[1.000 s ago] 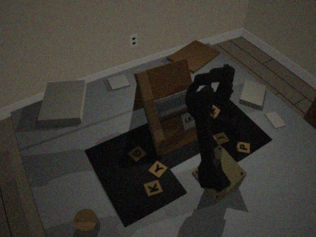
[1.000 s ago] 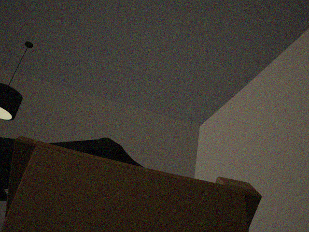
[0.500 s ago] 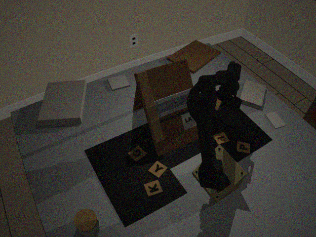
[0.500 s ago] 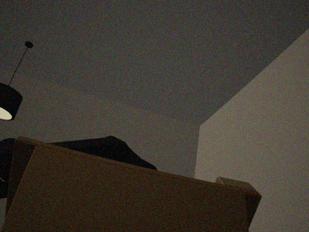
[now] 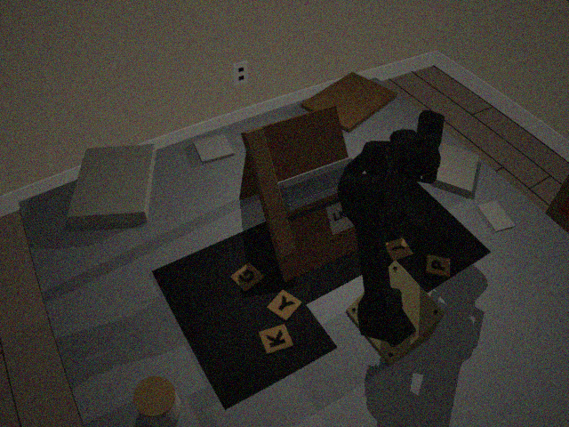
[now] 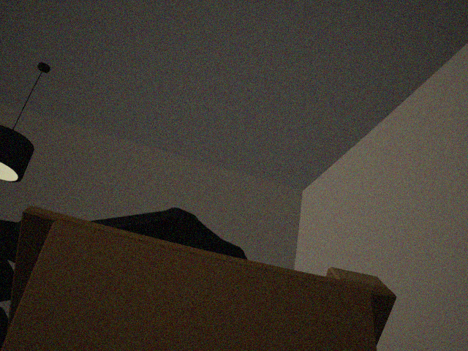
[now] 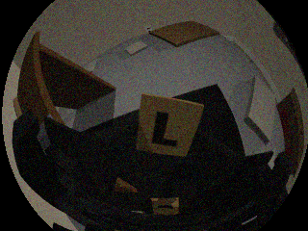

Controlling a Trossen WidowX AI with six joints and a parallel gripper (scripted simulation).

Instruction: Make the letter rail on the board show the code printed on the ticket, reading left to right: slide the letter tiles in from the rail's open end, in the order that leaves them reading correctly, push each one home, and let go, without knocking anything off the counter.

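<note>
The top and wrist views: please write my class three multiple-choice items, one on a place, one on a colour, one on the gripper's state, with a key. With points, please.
1. Where is the Y tile [image 5: 284,304]?
A. On the cutting board
B. On the dark mat [image 5: 202,317], between the G and K tiles
C. On the grey block

2. What colour is the round lid [image 5: 154,396]?
A. Blue
B. Green
C. Orange

3. How is the gripper [image 5: 413,151] [image 7: 167,129]?
A. Shut on the L tile [image 7: 170,126]
B. Open
C. Shut on nothing

Key:
1. B: the top view shows it between those two tiles.
2. C: its orange disc shows at the top view's lower left.
3. A: the wrist view shows the L tile held before the camera.
</note>
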